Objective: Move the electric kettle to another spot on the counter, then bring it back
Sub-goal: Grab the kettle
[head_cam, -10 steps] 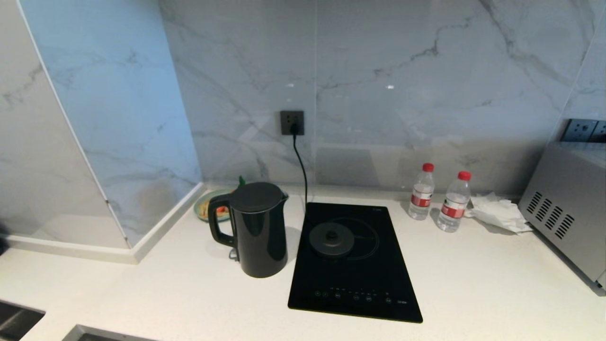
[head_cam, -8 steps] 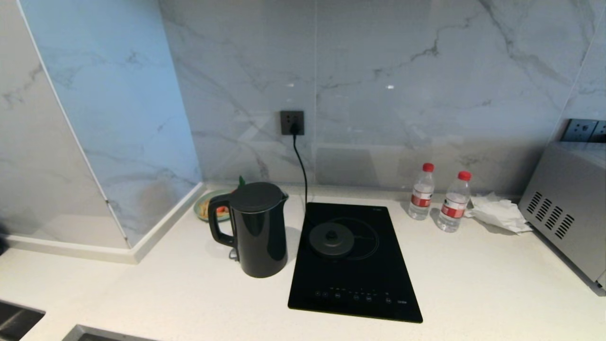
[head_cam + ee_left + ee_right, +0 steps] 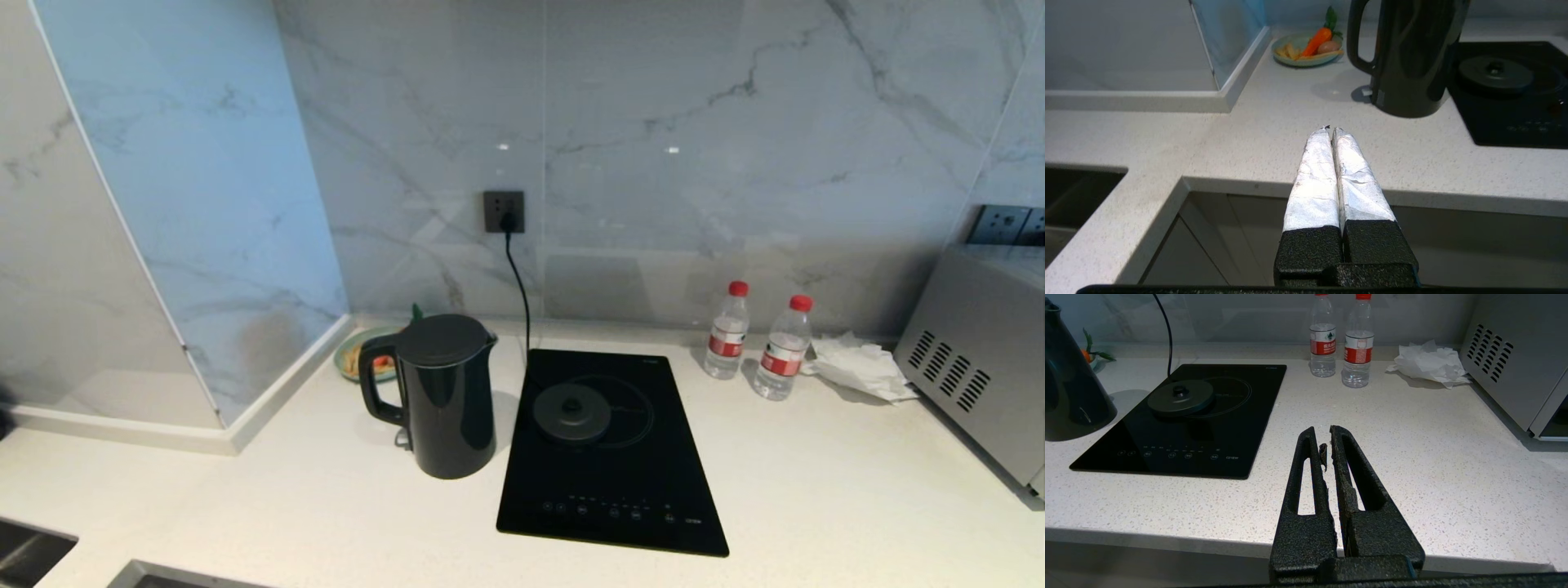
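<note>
Above the front edge of the counter [image 3: 1274, 134], the left gripper [image 3: 1330, 129] hung with its foil-wrapped fingers [image 3: 1314, 175] pressed together, holding nothing and touching nothing. Well to its right, the right gripper [image 3: 1323, 435] hovered at the same edge, its black fingers [image 3: 1349, 473] nearly closed and empty. The electric kettle [image 3: 445, 394] stood upright on the counter just left of the black cooktop [image 3: 608, 457], handle turned to the left, apart from both grippers. Its round base disc [image 3: 571, 411] lay on the cooktop, its cord [image 3: 518, 278] running up to a wall socket [image 3: 503, 211]. Behind the kettle sat a plate of vegetables [image 3: 1306, 47]. Two water bottles [image 3: 755, 340], crumpled tissue [image 3: 861, 367] and a grey appliance [image 3: 976, 359] stood to the right, against marble wall panels [image 3: 653, 122].
</note>
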Controlling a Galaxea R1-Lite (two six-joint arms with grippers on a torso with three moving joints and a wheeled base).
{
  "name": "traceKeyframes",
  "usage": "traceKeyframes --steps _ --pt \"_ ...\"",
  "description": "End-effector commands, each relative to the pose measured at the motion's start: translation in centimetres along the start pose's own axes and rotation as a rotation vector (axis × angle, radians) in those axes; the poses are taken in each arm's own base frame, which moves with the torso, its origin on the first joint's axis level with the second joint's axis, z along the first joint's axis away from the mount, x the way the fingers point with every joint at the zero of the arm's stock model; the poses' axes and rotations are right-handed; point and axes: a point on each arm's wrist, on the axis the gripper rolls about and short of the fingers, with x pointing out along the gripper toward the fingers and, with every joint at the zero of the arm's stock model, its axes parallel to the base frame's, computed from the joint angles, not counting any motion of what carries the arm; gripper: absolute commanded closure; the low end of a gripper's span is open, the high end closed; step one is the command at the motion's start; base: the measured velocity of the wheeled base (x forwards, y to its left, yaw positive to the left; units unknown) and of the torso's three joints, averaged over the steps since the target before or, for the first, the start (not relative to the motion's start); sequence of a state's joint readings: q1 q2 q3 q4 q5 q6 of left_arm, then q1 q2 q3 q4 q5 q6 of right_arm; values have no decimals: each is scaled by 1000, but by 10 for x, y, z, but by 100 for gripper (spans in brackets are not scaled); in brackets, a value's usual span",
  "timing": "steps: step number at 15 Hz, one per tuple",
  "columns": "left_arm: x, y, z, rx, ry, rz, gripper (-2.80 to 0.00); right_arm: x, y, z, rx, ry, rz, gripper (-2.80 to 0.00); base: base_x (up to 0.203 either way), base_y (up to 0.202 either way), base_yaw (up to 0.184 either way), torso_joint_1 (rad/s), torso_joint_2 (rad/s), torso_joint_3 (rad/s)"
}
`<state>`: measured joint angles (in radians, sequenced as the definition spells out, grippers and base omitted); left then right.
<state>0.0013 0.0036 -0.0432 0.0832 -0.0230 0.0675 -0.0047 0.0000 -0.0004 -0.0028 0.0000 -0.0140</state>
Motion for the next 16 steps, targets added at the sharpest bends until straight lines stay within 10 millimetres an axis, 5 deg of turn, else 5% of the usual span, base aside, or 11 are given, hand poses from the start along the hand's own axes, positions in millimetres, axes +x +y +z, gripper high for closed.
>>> traceKeyframes --steps 1,6,12,16 --pt "-6 0 19 2 -61 -35 0 0 0 0 0 0 0 0 0 0 0 0 0 0" --pt "23 2 70 -28 19 -159 0 0 0 0 0 -1 0 0 0 0 0 0 0 0" --pt "129 -5 98 -86 184 -298 0 0 0 0 0 0 0 0 0 0 0 0 0 0" --pt "193 -51 100 -50 207 -305 0 0 0 0 0 0 0 0 0 0 0 0 0 0"
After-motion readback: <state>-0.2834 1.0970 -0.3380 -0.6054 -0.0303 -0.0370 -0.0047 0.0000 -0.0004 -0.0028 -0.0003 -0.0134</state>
